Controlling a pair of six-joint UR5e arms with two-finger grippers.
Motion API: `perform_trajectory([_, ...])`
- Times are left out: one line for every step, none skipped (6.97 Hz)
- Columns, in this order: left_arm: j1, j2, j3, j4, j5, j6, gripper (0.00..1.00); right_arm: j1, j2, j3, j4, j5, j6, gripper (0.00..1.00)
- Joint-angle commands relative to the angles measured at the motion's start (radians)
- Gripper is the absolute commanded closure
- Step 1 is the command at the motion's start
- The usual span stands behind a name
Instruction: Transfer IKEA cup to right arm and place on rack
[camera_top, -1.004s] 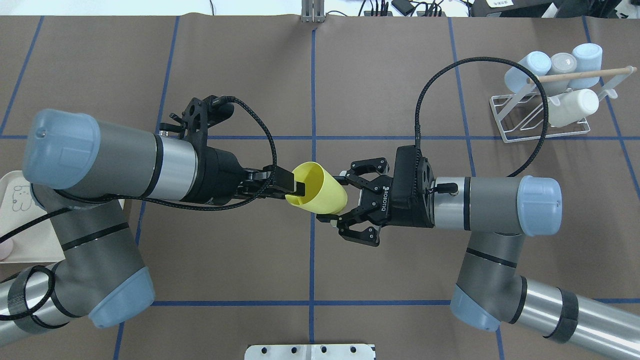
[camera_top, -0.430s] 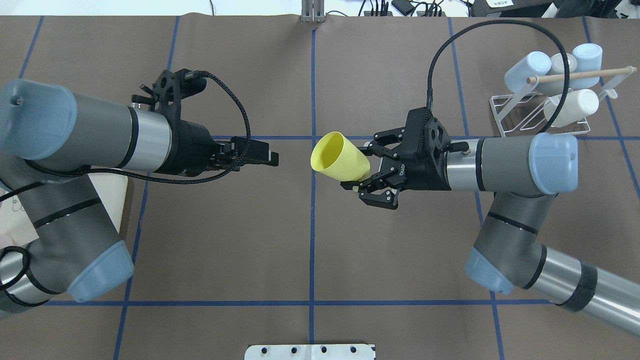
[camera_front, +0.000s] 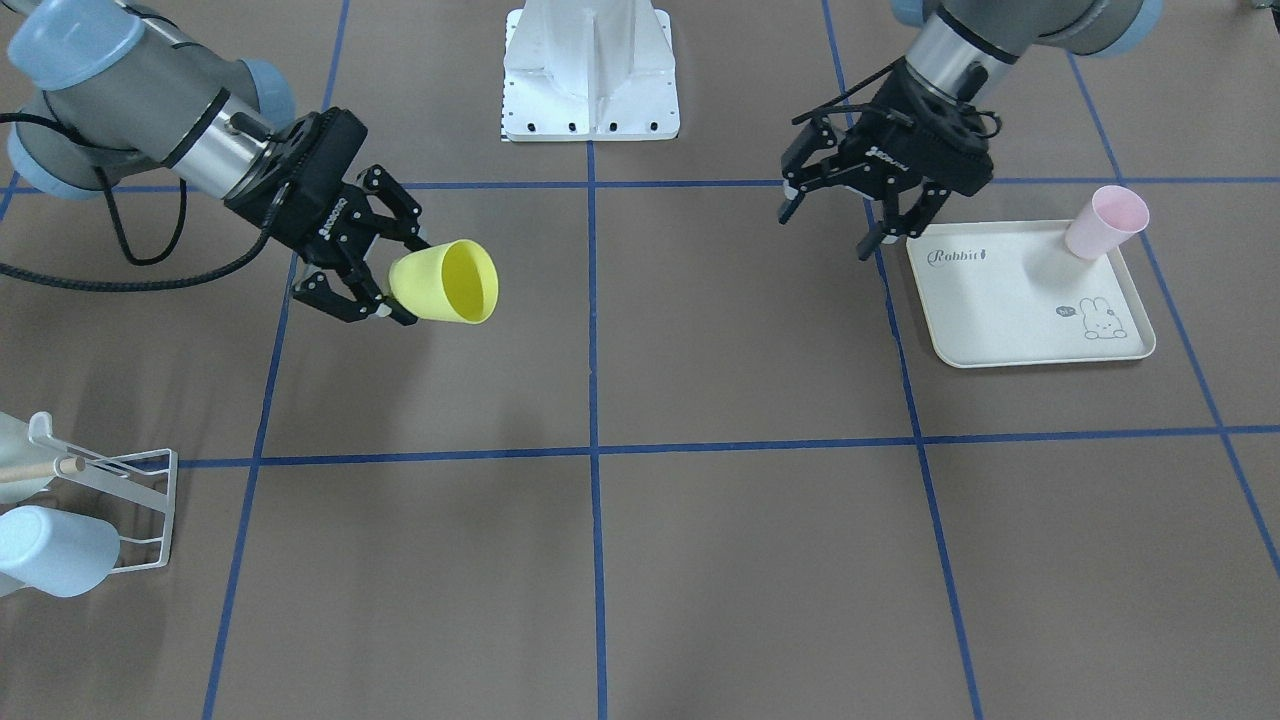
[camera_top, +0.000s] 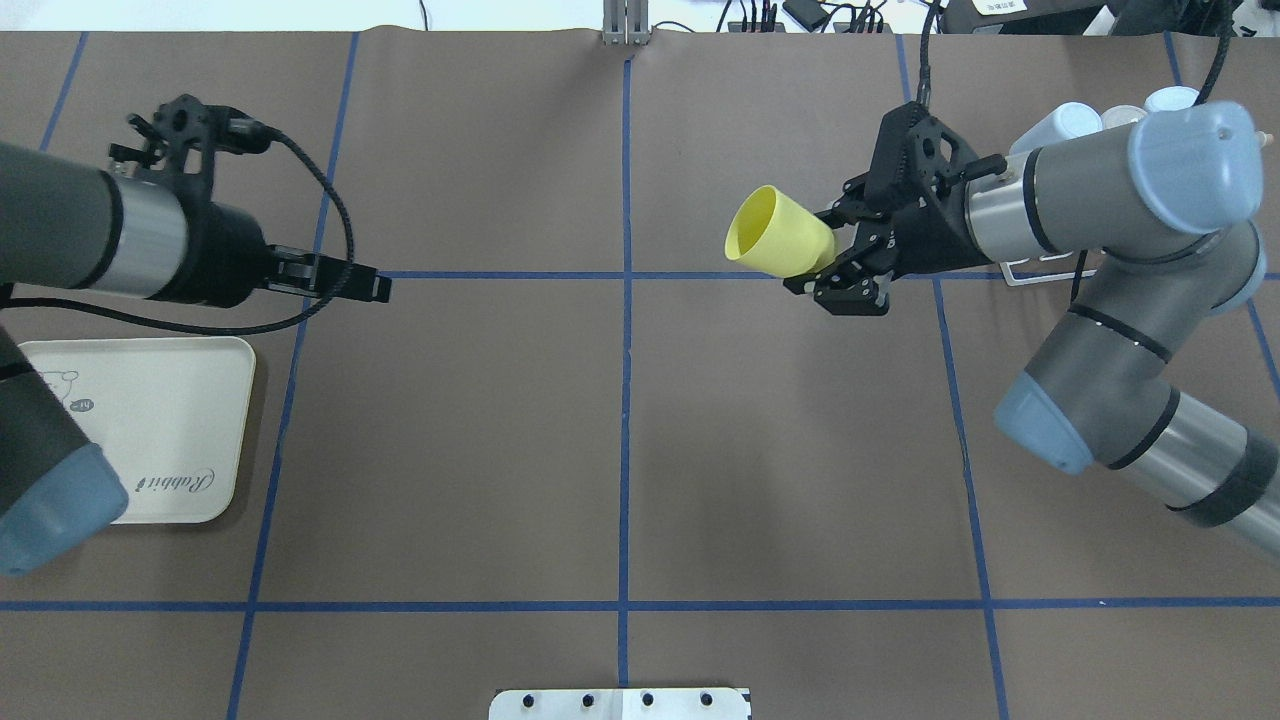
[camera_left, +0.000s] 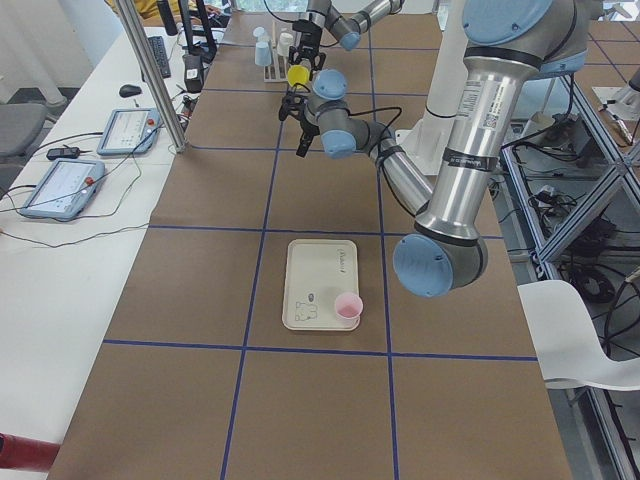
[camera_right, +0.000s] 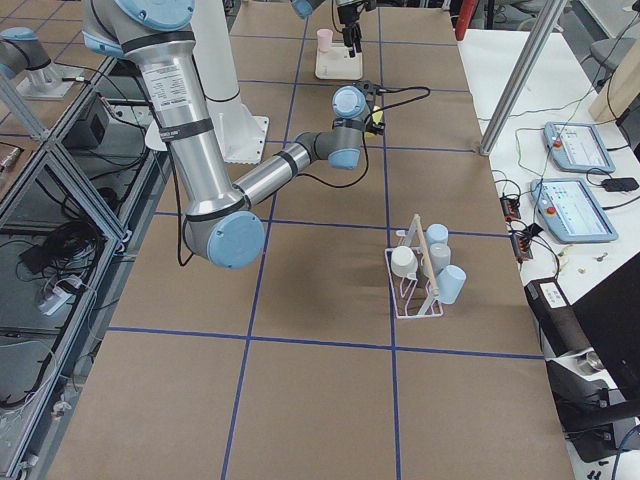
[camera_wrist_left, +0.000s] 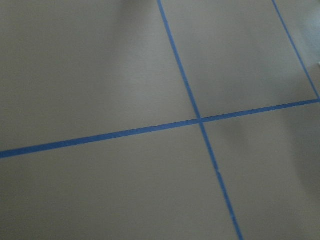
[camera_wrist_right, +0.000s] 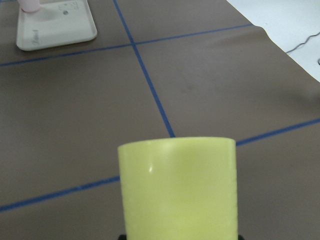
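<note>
Brown table (camera_top: 450, 450) gridded with blue tape (camera_top: 624, 400); a cream tray (camera_front: 1000, 320) lies toward the robot's left end; a white wire rack (camera_right: 425, 255) stands toward its right end; a white mount (camera_front: 590, 75) sits at the robot's edge.

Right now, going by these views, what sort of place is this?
Probably a robotics lab workcell: a left arm and a right arm holding a cup, at a table gridded with blue tape, and teach pendants on a side bench.

Right gripper (camera_front: 385, 285): arm reaching sideways, fingers clamped round base of yellow cup (camera_front: 450, 282), held aloft. Left gripper (camera_front: 832, 228): wrist tilted downward, fingers spread wide, holding nothing.
</note>
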Motion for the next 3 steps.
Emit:
perform_trajectory([-0.070,0.104,-0.038,0.005,-0.009,0.157,0.00,0.125,-0.026,0.003,-0.130,-0.007,-0.221,0.83])
perform_trajectory([-0.107,0.131,-0.039,0.007,-0.010,0.247,0.00,0.199,-0.067,0.006,-0.135,-0.009,-0.359,0.83])
perform_trajectory([-0.152,0.159,-0.039,0.007,-0.013,0.323,0.00,0.254,-0.128,0.004,-0.135,-0.010,-0.482,0.82])
